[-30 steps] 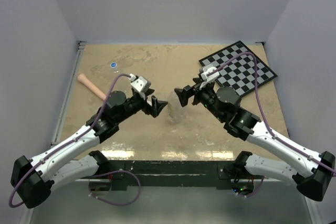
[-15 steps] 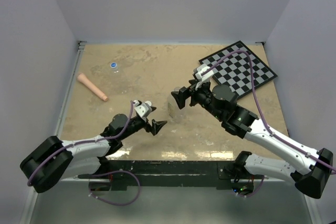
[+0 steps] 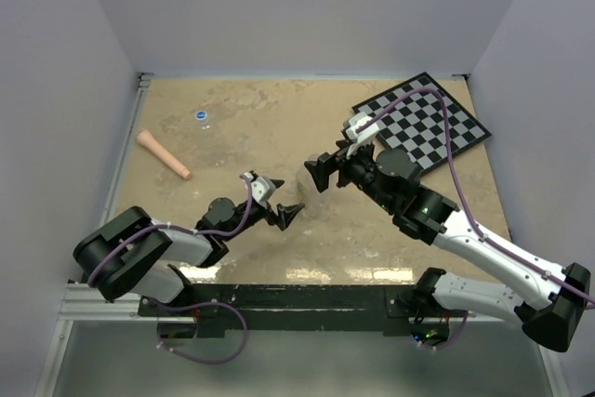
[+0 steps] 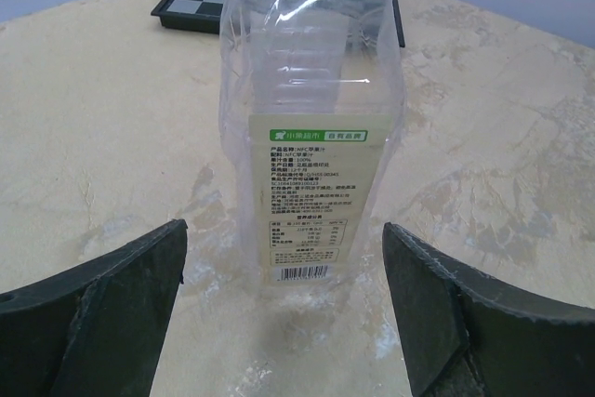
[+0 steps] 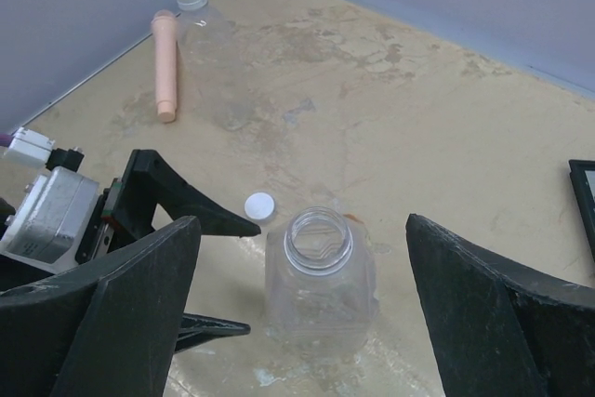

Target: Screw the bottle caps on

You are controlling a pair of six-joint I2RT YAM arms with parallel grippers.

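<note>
The wide clear bottle point(image 3: 311, 194) stands upright mid-table with its mouth open and no cap on it; it also shows in the left wrist view point(image 4: 311, 118) and the right wrist view point(image 5: 321, 285). The white cap point(image 5: 259, 205) lies flat on the table just left of it. My left gripper point(image 3: 286, 204) is open, low at the table, jaws facing the bottle's labelled side point(image 4: 284, 230). My right gripper point(image 3: 314, 174) is open and empty above the bottle point(image 5: 302, 225). The blue cap point(image 3: 202, 116) is far left at the back, seemingly atop the small clear bottle point(image 5: 206, 25).
A pink stick point(image 3: 165, 154) lies at the left, near the blue cap. A black-and-white checkerboard point(image 3: 423, 123) lies at the back right. Walls close the table on the left, back and right.
My left arm has pulled back and dropped low; its open gripper now faces the bottle from the near left. My right gripper moved slightly left over the bottle.
</note>
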